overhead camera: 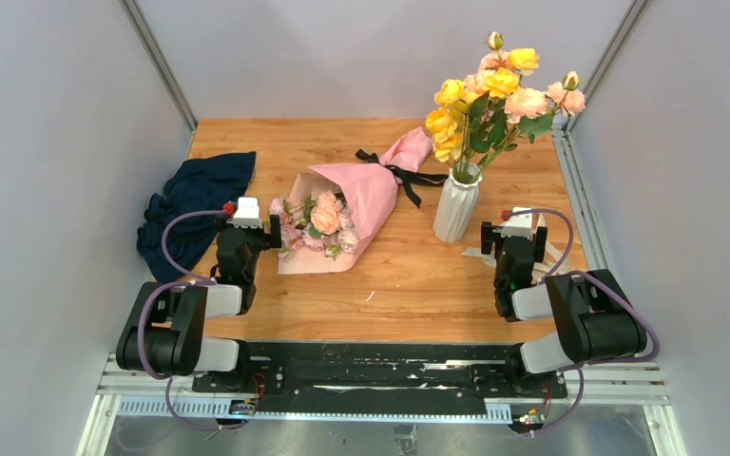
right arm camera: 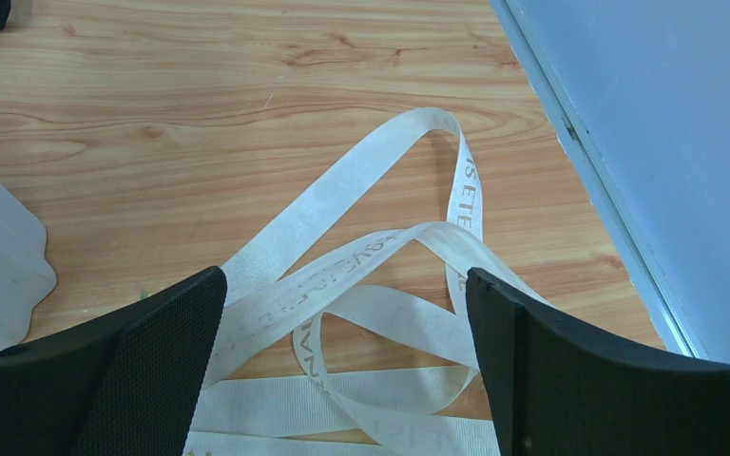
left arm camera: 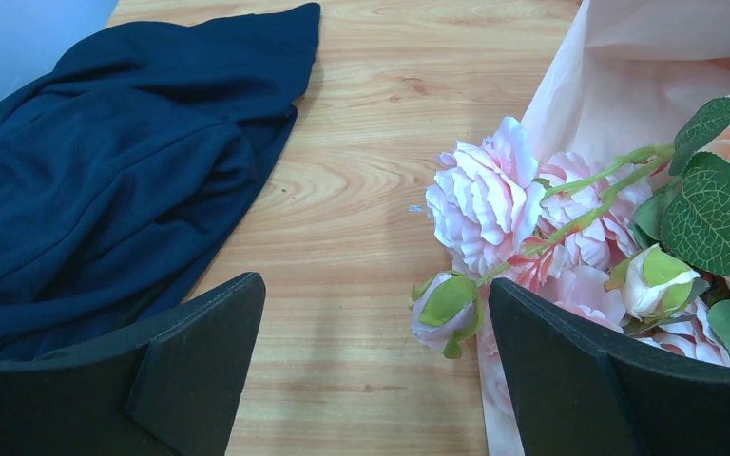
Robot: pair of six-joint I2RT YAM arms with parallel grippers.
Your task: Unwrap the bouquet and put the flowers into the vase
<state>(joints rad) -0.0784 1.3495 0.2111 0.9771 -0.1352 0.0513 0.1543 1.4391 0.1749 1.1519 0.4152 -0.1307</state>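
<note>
Wood table (overhead camera: 418, 285), four things on it — navy cloth (overhead camera: 195, 204) bunched at left edge, bouquet (overhead camera: 356, 195) lying on its side mid-table, white vase (overhead camera: 456, 207) upright to its right, loose white ribbon (right arm camera: 361, 285) w/ lettering just beside vase.

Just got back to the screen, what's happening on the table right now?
Nothing is held yet. The bouquet lies on the table, wrapped in pink paper and tied with black ribbon. The left gripper is open at its flower end, by the pink flowers. The right gripper is open above a loose white ribbon beside the vase, which holds yellow and peach roses.
</note>
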